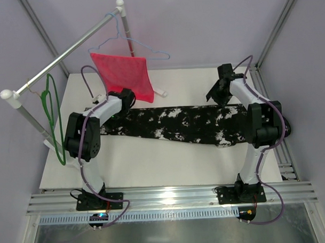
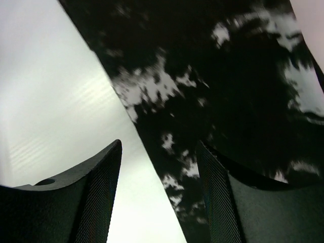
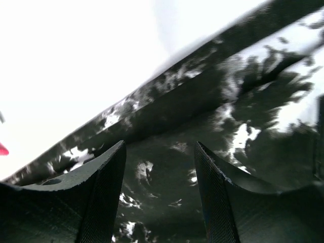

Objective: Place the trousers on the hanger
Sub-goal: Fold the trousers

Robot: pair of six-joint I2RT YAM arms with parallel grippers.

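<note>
The 2 arms are built alike: white tube links between chunky black joint housings. The left arm [image 1: 83,137] and right arm [image 1: 264,126] each trail a looping purple cable [image 1: 82,75]. The left gripper [image 2: 159,143] and right gripper [image 3: 160,143] have black, curved fingers [image 2: 104,197] with fine-meshed inner faces.

The left arm [image 1: 85,136] is bending at the elbow, its forearm angling forward and to the right, its jaws standing apart and gripping nothing. The right arm [image 1: 265,123] is bending likewise, forearm angling forward and leftward, jaws standing apart, empty.
</note>
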